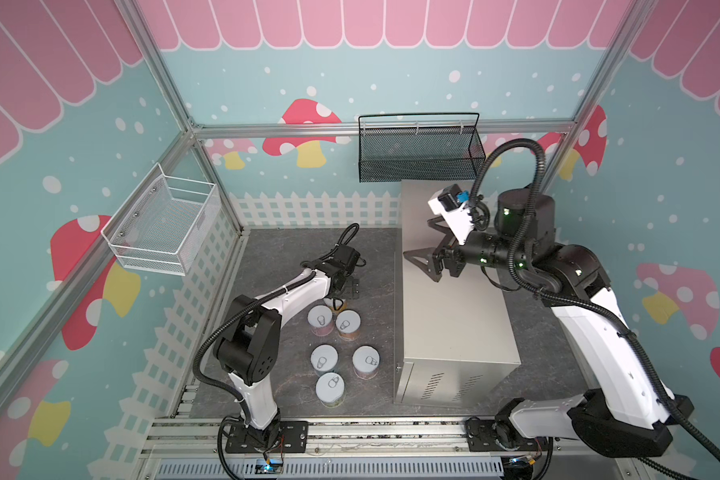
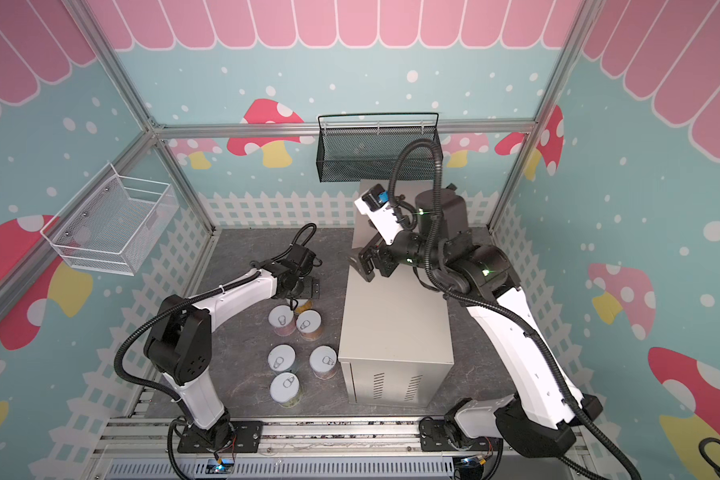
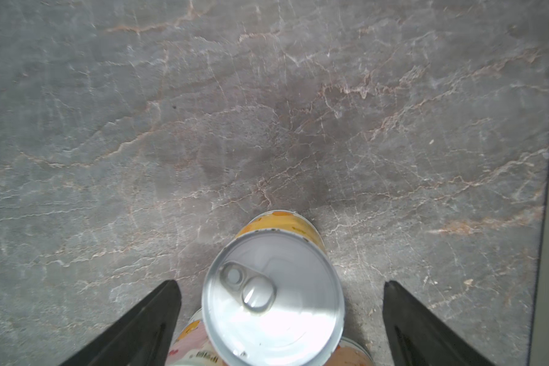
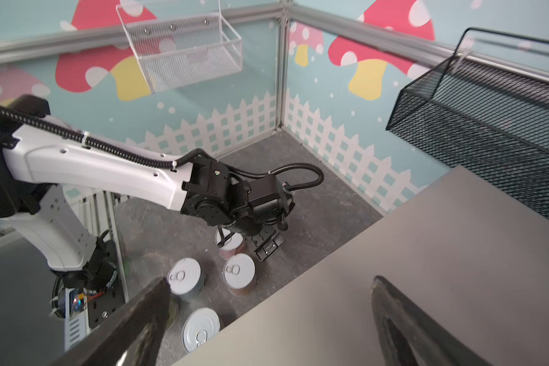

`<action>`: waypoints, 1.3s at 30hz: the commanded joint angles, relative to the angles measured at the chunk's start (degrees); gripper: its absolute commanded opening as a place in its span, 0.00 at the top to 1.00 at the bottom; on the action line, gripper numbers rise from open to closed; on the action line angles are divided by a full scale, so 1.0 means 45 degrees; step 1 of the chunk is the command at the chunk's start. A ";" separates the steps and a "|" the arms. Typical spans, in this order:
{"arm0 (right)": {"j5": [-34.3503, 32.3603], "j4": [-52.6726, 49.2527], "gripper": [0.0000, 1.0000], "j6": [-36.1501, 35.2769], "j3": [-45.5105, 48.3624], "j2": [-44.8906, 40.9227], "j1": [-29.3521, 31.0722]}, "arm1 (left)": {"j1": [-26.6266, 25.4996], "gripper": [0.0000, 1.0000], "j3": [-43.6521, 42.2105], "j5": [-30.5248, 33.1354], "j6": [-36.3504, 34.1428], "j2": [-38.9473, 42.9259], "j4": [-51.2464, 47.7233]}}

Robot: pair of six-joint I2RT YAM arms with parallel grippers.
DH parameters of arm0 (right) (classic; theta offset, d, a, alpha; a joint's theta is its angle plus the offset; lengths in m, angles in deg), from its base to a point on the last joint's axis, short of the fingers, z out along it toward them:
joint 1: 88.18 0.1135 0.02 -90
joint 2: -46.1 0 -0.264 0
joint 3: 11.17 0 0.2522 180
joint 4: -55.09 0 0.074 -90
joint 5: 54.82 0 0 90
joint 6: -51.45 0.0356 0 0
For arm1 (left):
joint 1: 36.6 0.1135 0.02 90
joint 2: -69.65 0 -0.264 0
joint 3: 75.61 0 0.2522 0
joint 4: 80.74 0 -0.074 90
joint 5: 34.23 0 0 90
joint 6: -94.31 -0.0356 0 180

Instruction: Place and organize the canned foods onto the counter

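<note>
Round silver-lidded yellow can [image 3: 273, 301], veined grey tabletop [image 3: 267, 95], boxy matte metal counter [image 1: 454, 316]

Staged robot lab cell dressed as a toy shop: aluminium frame [image 1: 383, 126], printed walls [image 1: 246, 75] with pink awning [image 1: 350, 20], mushrooms [image 1: 304, 133] and picket fence [image 1: 308, 208], stone-look mat [image 1: 283, 257], hung black basket [image 1: 420, 153] and white basket [image 1: 163, 224], left arm [image 1: 292, 291] and right arm [image 1: 591, 340] bolted to a slotted rail [image 1: 391, 432].
</note>
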 commanded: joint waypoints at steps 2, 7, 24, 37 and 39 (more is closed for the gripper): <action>-0.1652 -0.0930 0.00 -0.0453 -0.0393 0.0481 0.0914 | 0.0071 0.00 0.0413 -0.0179 -0.0015 -0.0406 -0.0114; -0.1980 -0.0867 0.00 -0.0477 -0.0272 0.0829 0.1478 | 0.0263 0.01 0.0319 -0.0262 0.0210 -0.0526 -0.0117; -0.2501 -0.0555 0.01 -0.0468 -0.0104 0.1043 0.1900 | 0.0742 0.13 -0.0057 -0.1336 0.0027 -0.0745 0.0302; -0.2345 -0.0029 0.00 -0.0477 0.0491 0.0459 0.1960 | 0.0756 0.24 -0.0190 -0.1258 0.0066 -0.0969 0.0293; -0.2357 0.0028 0.01 -0.0496 0.0638 0.0393 0.1960 | 0.0755 0.31 -0.0229 -0.1181 0.0052 -0.0736 0.0287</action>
